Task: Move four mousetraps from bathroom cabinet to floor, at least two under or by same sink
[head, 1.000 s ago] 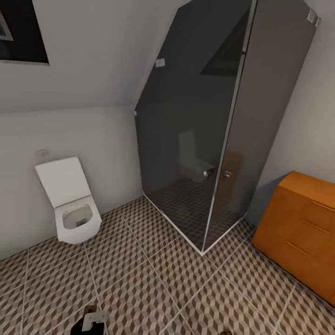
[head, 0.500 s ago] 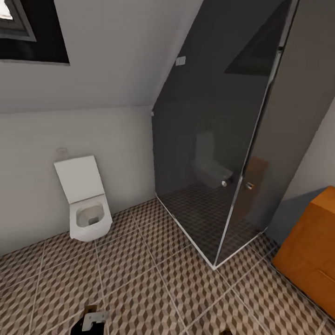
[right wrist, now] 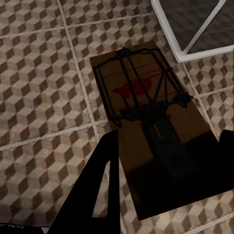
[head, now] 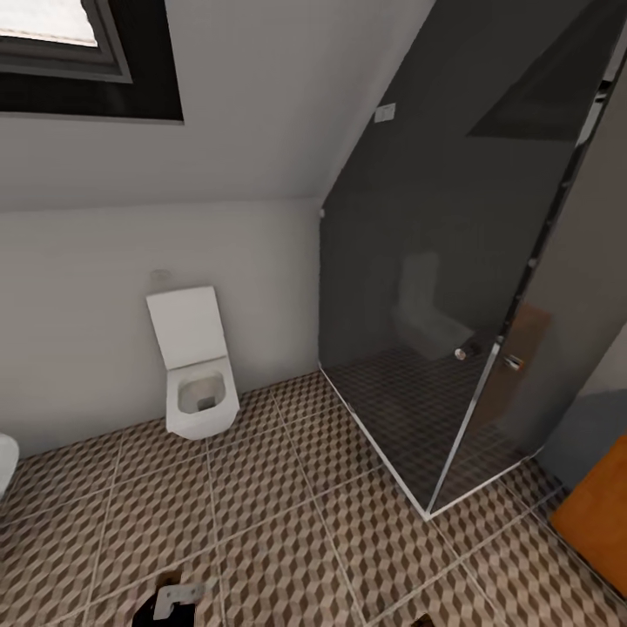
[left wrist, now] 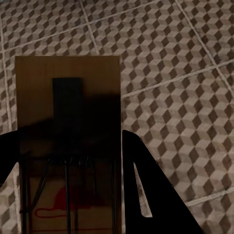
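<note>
My left gripper [left wrist: 66, 139] is shut on a mousetrap [left wrist: 68, 107], a brown wooden board with a dark wire bar, held above the cube-patterned bathroom floor [left wrist: 180, 73]. My right gripper [right wrist: 169, 136] is shut on a second mousetrap [right wrist: 146, 117] with a red mark under its wire frame. In the head view the left gripper [head: 165, 603] sits at the bottom edge over the floor [head: 287, 522]. A corner of the orange-brown cabinet [head: 601, 514] shows at the lower right. The sink is out of view.
A white wall-hung toilet [head: 196, 383] with its lid up stands against the back wall. A dark glass shower enclosure [head: 453, 287] fills the right side, its white base rail [right wrist: 195, 36] near my right gripper. A white rounded fixture [head: 4, 461] pokes in at the left edge.
The camera has turned left: toilet, shower and cabinet have slid right in the picture, the cabinet almost out of frame. Both grippers still hold their mousetraps.
</note>
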